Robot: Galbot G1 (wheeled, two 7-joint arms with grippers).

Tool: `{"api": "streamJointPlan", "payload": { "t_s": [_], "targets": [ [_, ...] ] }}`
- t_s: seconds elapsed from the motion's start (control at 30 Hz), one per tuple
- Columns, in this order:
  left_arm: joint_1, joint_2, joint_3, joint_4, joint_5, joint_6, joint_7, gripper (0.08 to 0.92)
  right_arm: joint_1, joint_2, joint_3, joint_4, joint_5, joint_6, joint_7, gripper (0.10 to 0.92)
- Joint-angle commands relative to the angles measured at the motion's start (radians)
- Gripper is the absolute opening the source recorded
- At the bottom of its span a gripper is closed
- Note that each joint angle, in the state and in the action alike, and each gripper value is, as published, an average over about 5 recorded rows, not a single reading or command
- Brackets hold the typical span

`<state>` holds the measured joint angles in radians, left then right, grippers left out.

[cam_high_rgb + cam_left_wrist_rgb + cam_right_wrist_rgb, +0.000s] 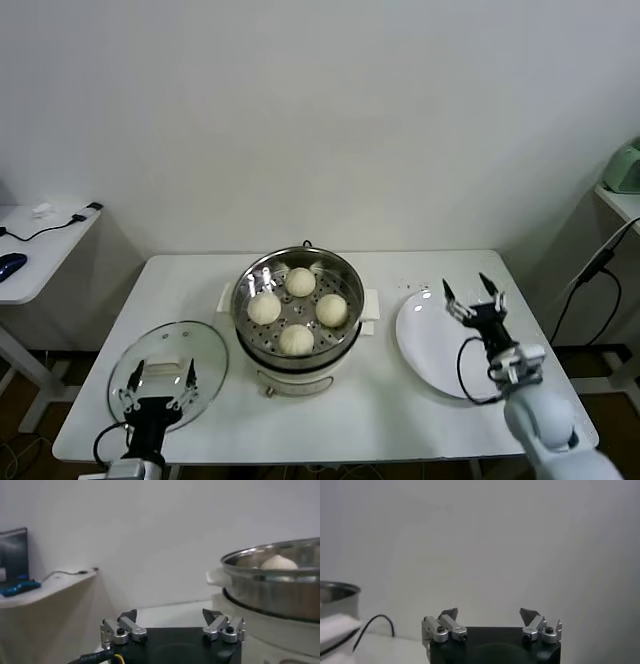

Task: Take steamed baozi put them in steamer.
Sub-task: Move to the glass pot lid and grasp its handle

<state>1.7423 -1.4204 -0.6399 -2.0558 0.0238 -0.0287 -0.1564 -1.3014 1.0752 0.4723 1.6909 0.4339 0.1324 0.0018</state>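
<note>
In the steamer [297,352] sit all four buns [298,309] (plate [425,350] bare); left gripper [161,377] and right gripper [471,291] both gape empty. Loading looks finished; no further transfer needed.

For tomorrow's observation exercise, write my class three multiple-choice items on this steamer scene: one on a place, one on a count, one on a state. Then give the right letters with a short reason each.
1. Where does the glass lid lie?
A. on the steamer
B. flat on the table, on the steamer's left
C. on the white plate

2. How many steamed baozi are in the steamer?
A. two
B. three
C. four

3. How does the right gripper stand?
A. open and empty above the white plate
B. shut on a bun
C. shut on the lid's knob

Answers:
1 B, the head view shows the lid flat beside the pot, under the open left gripper.
2 C, four buns sit on the perforated tray.
3 A, its fingers are spread with nothing between them.
</note>
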Motion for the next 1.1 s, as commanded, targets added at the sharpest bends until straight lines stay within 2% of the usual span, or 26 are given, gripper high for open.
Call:
{"api": "streamJointPlan", "payload": {
  "t_s": [0.03,0.3,0.53,0.73,1.1],
  "targets": [
    [-0.003,0.038,-0.005,0.031,0.223,-0.047,-0.099,0.823,-0.291,0.222,0.097,0.063,-0.124,0.050,0.013,0.823],
    [-0.007,0.151,-0.048,0.179,0.804,-0.031,-0.289,0.823,-0.307,0.230,0.063,0.058,-0.145,0.026,0.021,0.823],
    [-0.061,0.198,-0.032,0.411,1.078,0.026,-0.401,0.823,-0.308,0.249,0.049,0.045,-0.164,0.043,0.021,0.823],
    [-0.113,0.187,-0.016,0.513,1.173,0.039,-0.436,0.823,-0.311,0.253,0.042,0.054,-0.164,0.049,0.027,0.823],
    [-0.192,0.158,0.018,0.545,1.240,0.043,-0.411,0.823,-0.326,0.253,0.022,0.082,-0.160,0.051,0.046,0.823]
  ]
}}
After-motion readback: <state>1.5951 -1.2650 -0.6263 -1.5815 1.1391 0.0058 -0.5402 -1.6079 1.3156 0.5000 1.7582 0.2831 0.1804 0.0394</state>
